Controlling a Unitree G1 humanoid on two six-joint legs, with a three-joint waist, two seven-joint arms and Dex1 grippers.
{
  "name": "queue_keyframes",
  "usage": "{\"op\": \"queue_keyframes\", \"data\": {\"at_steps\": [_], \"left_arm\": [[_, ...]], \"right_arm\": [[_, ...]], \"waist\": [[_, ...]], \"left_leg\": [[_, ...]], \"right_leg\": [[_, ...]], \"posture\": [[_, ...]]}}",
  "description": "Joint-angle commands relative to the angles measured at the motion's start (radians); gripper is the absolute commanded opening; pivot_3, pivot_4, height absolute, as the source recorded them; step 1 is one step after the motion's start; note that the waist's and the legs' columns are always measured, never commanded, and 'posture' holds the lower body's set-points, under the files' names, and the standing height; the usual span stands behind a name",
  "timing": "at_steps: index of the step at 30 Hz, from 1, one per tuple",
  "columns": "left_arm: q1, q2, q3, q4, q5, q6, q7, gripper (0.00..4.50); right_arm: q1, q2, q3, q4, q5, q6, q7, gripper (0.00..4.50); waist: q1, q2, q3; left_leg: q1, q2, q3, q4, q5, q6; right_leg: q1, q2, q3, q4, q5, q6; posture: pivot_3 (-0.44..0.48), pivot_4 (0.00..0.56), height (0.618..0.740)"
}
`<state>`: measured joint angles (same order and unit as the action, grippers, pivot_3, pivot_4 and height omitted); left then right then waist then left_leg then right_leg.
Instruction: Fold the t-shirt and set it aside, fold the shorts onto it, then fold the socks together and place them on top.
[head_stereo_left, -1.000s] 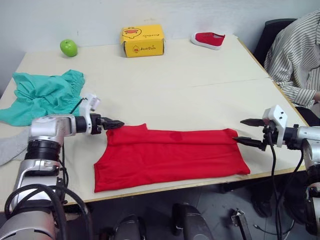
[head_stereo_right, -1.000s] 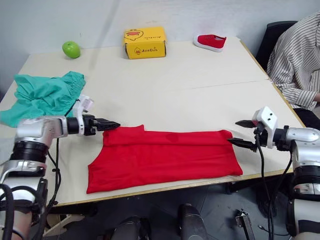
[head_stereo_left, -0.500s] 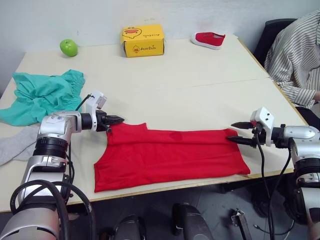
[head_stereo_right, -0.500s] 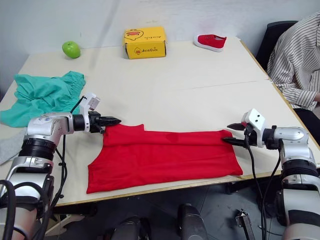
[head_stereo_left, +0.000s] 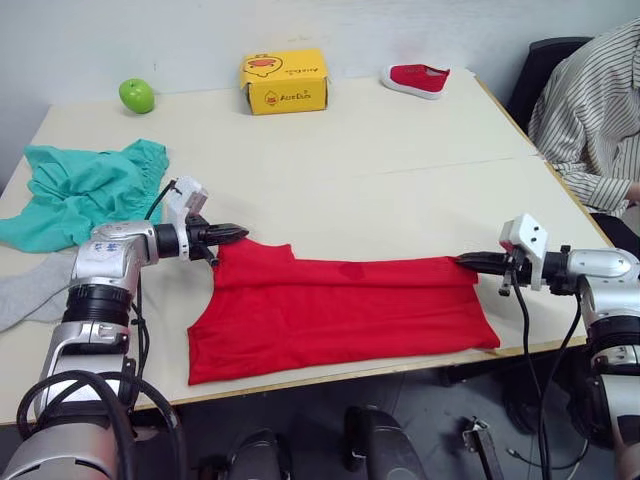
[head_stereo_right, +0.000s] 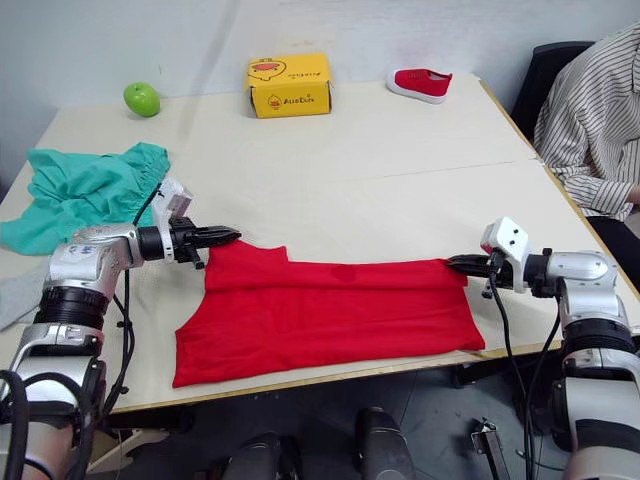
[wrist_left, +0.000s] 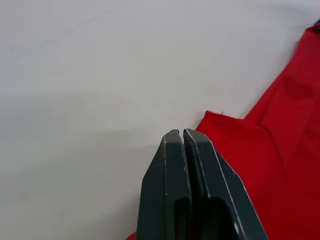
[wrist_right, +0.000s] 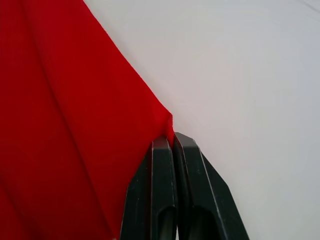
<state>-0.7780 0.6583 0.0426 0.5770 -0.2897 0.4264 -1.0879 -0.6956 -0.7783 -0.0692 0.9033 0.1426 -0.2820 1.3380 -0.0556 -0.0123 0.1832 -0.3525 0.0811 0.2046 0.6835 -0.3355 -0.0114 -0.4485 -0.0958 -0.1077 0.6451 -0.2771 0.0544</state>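
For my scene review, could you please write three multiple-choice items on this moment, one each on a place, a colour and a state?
1. Where are the shorts?
A. left side of the table
B. on the box
C. beside the shoe

2. What colour is the box?
A. blue
B. yellow
C. white

3. How is the right gripper?
A. wide open above the table
B. holding the apple
C. shut on the t-shirt

Key: 1 A, they lie on the robot's left, beyond its left arm. 2 B, plainly yellow. 3 C, a corner of the t-shirt is pinched between its fingers.
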Motion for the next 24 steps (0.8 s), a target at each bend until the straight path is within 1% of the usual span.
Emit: {"op": "queue_keyframes", "data": {"at_steps": [1, 4, 5, 7, 9, 11, 13, 16, 22, 24], "left_arm": [[0.018, 0.022, 0.048, -0.067, -0.025, -0.115, -0.046, 0.0], [0.073, 0.022, 0.082, -0.115, -0.03, -0.263, -0.079, 0.0], [0.103, 0.028, 0.088, -0.141, -0.029, -0.315, -0.096, 0.0], [0.164, 0.035, 0.103, -0.185, -0.032, -0.435, -0.137, 0.0], [0.218, 0.049, 0.113, -0.218, -0.024, -0.508, -0.147, 0.0], [0.268, 0.064, 0.128, -0.25, -0.02, -0.55, -0.133, 0.0], [0.311, 0.066, 0.162, -0.271, -0.015, -0.605, -0.087, 0.0], [0.383, 0.068, 0.193, -0.298, 0.015, -0.725, -0.03, 0.0], [0.557, 0.077, 0.179, -0.401, 0.066, -0.896, -0.005, 0.0], [0.598, 0.088, 0.172, -0.403, 0.116, -1.01, 0.007, 0.0]], "right_arm": [[0.018, -0.026, -0.054, -0.06, 0.043, -0.047, -0.012, 0.04], [0.082, -0.019, -0.085, -0.13, 0.067, -0.136, -0.032, 0.04], [0.106, -0.015, -0.099, -0.153, 0.069, -0.198, -0.053, 0.04], [0.153, -0.008, -0.118, -0.2, 0.086, -0.226, -0.08, 0.04], [0.194, -0.002, -0.135, -0.233, 0.085, -0.295, -0.125, 0.04], [0.25, 0.002, -0.142, -0.276, 0.081, -0.343, -0.158, 0.04], [0.312, 0.008, -0.145, -0.314, 0.08, -0.374, -0.192, 0.04], [0.373, 0.012, -0.146, -0.325, 0.034, -0.468, -0.279, 0.04], [0.486, 0.008, -0.127, -0.343, -0.065, -0.637, -0.409, 0.04], [0.512, 0.006, -0.118, -0.337, -0.106, -0.684, -0.452, 0.04]], "waist": [[0.0, 0.0, 0.0], [0.001, 0.0, 0.0], [0.002, 0.0, 0.0], [0.0, 0.0, 0.0], [0.0, 0.0, 0.0], [0.001, 0.0, 0.0], [0.001, 0.0, 0.0], [0.002, 0.0, 0.0], [0.001, 0.0, 0.0], [0.001, 0.0, 0.0]], "left_leg": [[0.0, 0.0, 0.0, 0.0, 0.0, 0.0], [0.0, 0.0, -0.001, 0.0, 0.0, 0.0], [0.0, 0.0, -0.001, 0.0, 0.0, 0.0], [0.0, 0.0, -0.001, 0.0, 0.0, 0.0], [0.0, 0.0, -0.002, 0.0, 0.0, 0.0], [0.001, 0.0, -0.002, 0.0, 0.0, 0.0], [0.001, 0.0, -0.003, 0.0, 0.0, 0.0], [0.001, 0.0, -0.004, 0.0, 0.0, 0.0], [0.001, 0.0, -0.004, -0.002, -0.001, 0.001], [0.001, 0.001, -0.003, -0.002, -0.001, 0.0]], "right_leg": [[0.0, 0.0, 0.0, 0.0, 0.0, 0.0], [0.0, 0.0, 0.0, 0.0, 0.0, 0.0], [0.0, 0.0, 0.0, 0.0, 0.0, 0.0], [0.0, -0.001, 0.0, -0.001, 0.0, 0.0], [0.0, -0.001, 0.001, 0.0, 0.0, 0.0], [0.0, -0.001, 0.001, 0.0, 0.0, 0.0], [0.0, -0.001, 0.002, 0.0, 0.0, 0.0], [0.0, -0.002, 0.003, 0.0, 0.0, 0.0], [0.0, -0.002, 0.003, -0.001, 0.0, 0.0], [0.0, -0.002, 0.003, -0.001, 0.0, 0.0]], "posture": [[0.0, 0.15, 0.74], [0.0, 0.15, 0.74], [0.0, 0.15, 0.74], [0.0, 0.15, 0.74], [0.0, 0.15, 0.74], [0.0, 0.15, 0.74], [0.0, 0.15, 0.74], [0.0, 0.15, 0.74], [0.0, 0.15, 0.74], [0.0, 0.15, 0.74]]}}
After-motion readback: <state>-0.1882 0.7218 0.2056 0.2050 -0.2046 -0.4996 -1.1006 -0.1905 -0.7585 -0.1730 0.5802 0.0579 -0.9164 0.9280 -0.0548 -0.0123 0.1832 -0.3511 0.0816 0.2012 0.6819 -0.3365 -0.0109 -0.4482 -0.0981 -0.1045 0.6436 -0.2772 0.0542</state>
